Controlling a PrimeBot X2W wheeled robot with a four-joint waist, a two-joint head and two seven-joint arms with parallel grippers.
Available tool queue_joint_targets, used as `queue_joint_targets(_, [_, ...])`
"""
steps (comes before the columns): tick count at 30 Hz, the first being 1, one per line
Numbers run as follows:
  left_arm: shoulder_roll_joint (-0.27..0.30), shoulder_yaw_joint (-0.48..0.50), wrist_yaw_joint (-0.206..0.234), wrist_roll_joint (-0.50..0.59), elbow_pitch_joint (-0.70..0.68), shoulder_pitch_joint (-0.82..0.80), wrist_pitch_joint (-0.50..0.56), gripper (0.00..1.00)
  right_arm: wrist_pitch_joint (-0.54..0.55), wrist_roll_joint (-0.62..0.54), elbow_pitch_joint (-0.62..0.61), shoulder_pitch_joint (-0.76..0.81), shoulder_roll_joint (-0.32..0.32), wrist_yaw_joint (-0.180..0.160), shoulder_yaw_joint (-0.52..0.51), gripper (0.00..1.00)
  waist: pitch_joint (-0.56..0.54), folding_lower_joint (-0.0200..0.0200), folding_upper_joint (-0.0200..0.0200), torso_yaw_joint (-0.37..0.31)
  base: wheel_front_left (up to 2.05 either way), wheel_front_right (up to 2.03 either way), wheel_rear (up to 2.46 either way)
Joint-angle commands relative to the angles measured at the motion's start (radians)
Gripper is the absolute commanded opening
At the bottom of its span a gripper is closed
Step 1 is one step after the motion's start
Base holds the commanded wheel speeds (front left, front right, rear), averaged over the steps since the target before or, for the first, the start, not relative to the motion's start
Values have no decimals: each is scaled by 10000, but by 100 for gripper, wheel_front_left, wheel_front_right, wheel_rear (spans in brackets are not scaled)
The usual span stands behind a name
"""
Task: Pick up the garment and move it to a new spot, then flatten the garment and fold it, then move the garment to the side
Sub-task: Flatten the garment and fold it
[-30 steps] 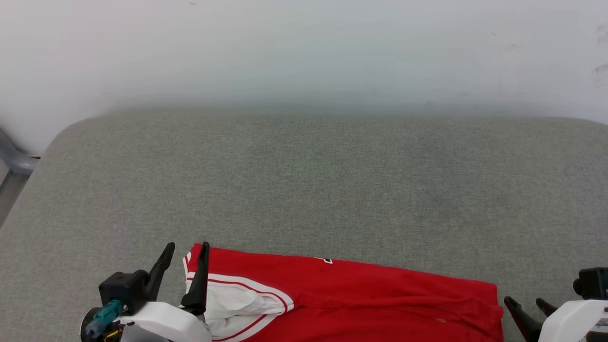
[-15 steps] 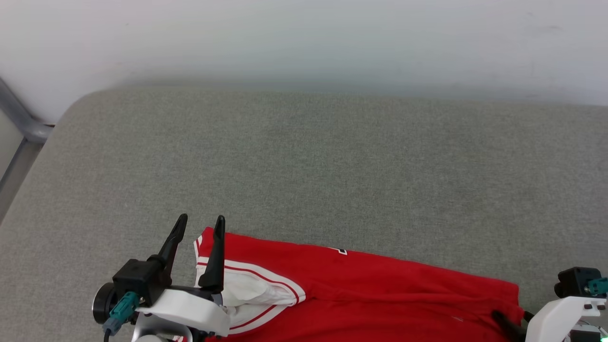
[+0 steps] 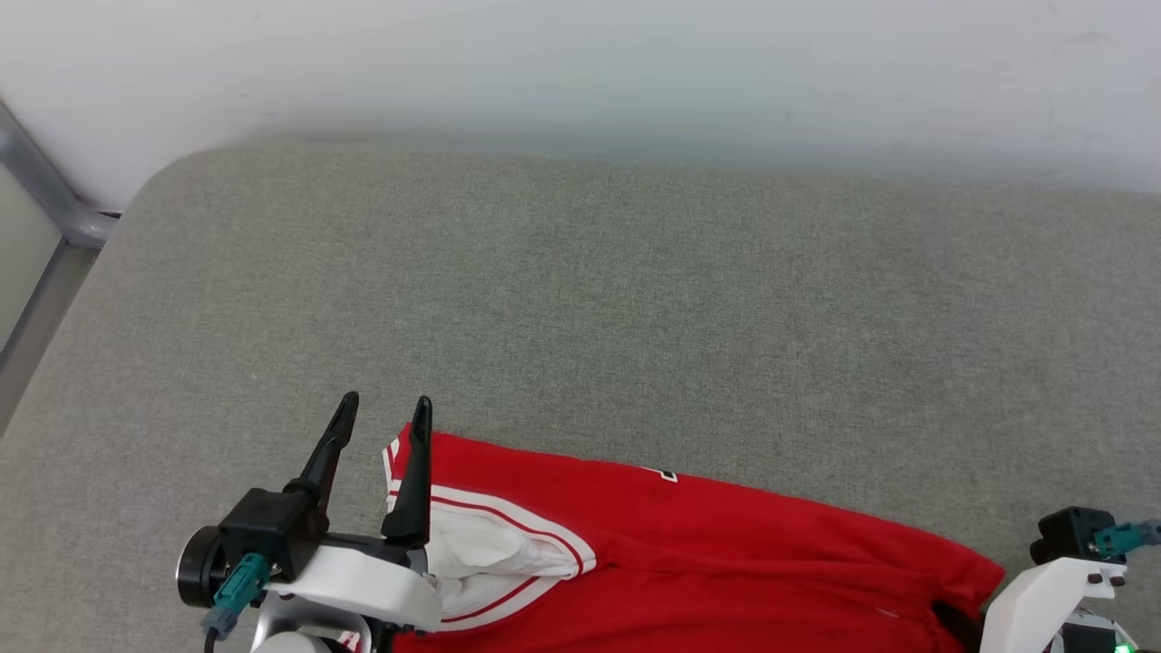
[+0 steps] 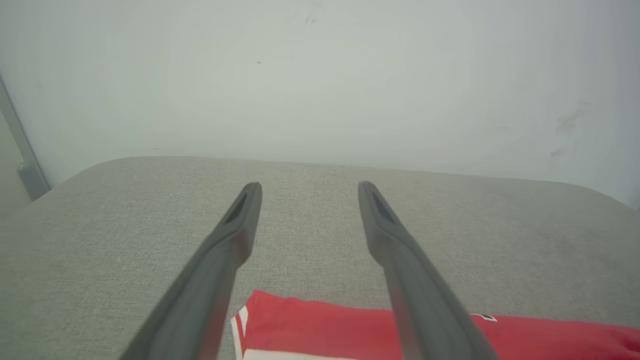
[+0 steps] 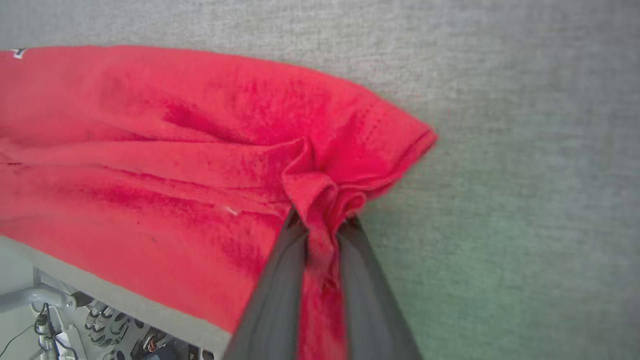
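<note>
Jaws of my right gripper (image 5: pixel 322 222) pinch a bunched corner of the red jersey (image 3: pixel 726 544), which lies along the near edge of the grey cushion (image 3: pixel 580 299). My left gripper (image 3: pixel 385 404) hovers spread wide and empty above its striped end. I can barely see the lettering, and the frame cuts off the jersey's near side.

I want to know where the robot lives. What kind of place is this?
Probably an indoor workroom or lab, not certain. A red jersey lies on a grey padded top, like a mattress, against a plain white wall. Machine parts show below its edge.
</note>
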Motion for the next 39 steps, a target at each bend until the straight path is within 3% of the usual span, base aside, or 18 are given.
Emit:
queue_joint_targets(1, [-44, 56, -52, 59, 41, 131, -44, 100, 55, 5, 242, 135, 101, -6, 175, 0, -112, -1, -1, -44, 0, 0, 0])
queue_joint_targets(12, [-87, 308, -301, 377, 332, 684, -34, 100, -200, 208, -323, -363, -664, -7, -59, 0, -1021, -1, -1, -341, 0, 0, 0])
queue_joint_targets(24, [-35, 338, -157, 609, 438, 912, -35, 100, 576, 85, -379, -178, -1122, -7, -2103, 0, -1216, -1, -1, -545, 0, 0, 0])
queue_joint_targets(26, [-28, 325, -120, 657, 454, 926, -35, 100, 838, 485, -472, -225, -857, -7, -2245, 0, -1243, -1, -1, -553, 0, 0, 0])
queue_joint_targets(32, [-17, 258, -115, 690, 542, 864, -35, 100, 2192, 3301, -1155, -518, 565, -6, -2445, 0, -1307, -1, -1, -471, 0, 0, 0])
queue_joint_targets(39, [35, 263, -186, 652, 562, 666, -35, 100, 3318, 5531, -1426, -612, 1359, -6, -2360, 0, -1234, -1, -1, -176, 0, 0, 0])
